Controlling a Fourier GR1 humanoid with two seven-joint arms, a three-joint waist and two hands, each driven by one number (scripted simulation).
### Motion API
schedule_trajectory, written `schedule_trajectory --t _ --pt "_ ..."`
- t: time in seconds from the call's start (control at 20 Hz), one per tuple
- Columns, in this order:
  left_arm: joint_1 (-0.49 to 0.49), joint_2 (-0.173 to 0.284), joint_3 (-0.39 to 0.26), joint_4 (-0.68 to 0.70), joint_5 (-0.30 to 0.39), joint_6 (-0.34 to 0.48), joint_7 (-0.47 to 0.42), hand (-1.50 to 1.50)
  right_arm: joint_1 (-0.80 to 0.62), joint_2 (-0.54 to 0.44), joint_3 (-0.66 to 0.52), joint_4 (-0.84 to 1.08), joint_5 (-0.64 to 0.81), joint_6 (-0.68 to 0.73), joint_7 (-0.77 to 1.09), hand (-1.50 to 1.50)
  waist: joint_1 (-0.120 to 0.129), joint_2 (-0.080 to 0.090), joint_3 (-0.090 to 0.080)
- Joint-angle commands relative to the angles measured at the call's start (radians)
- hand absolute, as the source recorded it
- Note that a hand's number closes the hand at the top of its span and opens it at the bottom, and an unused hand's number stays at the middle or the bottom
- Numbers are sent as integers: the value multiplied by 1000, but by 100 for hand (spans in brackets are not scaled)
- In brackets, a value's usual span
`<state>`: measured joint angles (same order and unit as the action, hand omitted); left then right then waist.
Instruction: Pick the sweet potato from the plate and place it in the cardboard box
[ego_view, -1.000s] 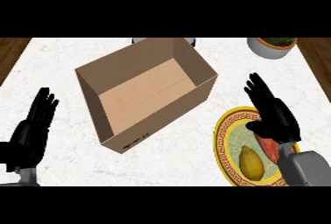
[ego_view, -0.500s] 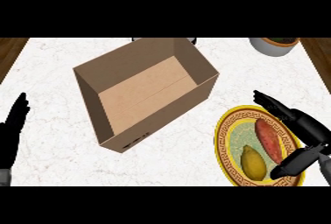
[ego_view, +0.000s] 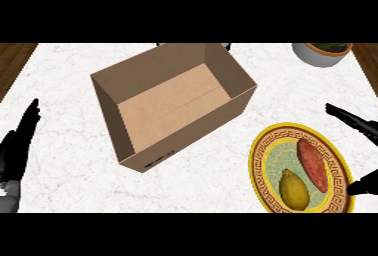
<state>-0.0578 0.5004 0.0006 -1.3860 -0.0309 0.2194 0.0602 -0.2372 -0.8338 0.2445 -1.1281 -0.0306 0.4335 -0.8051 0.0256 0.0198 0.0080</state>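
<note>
A reddish sweet potato (ego_view: 312, 164) lies on the right half of a yellow-rimmed plate (ego_view: 260, 165) at the lower right, next to a yellow lemon (ego_view: 294, 188). The open cardboard box (ego_view: 174, 104) stands up and to the left of the plate, with nothing inside. My right hand (ego_view: 356, 123) shows at the right edge, fingers straight above the plate's far side and thumb below at the plate's right rim, spread apart and not touching the sweet potato. My left hand (ego_view: 18, 146) rests open at the left edge, fingers up.
A grey pot (ego_view: 320, 52) with a plant stands at the top right corner. Dark wood floor (ego_view: 15, 59) shows past the white marble counter's left and right edges.
My right hand has drawn off to the right, uncovering the sweet potato and most of the plate. My left hand has slid towards the left edge. The box and the food have not moved.
</note>
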Motion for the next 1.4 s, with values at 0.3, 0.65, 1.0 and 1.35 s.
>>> schedule_trajectory --t 0.3,0.65,1.0,1.35 --pt "-73 8 -11 27 -20 -29 30 0 -188 -118 223 150 393 -31 -233 -150 26 -7 -5" --pt "-70 -35 -13 47 -53 8 31 0 -336 -32 349 296 561 -36 -234 -150 11 -12 -7" --pt "-76 -33 36 125 -60 -24 -31 0 -430 105 370 482 698 -120 -224 -150 -3 -14 -7" --pt "-47 -32 73 109 -55 -59 -52 0 -418 145 345 542 753 -175 -267 -150 -9 -15 -8"
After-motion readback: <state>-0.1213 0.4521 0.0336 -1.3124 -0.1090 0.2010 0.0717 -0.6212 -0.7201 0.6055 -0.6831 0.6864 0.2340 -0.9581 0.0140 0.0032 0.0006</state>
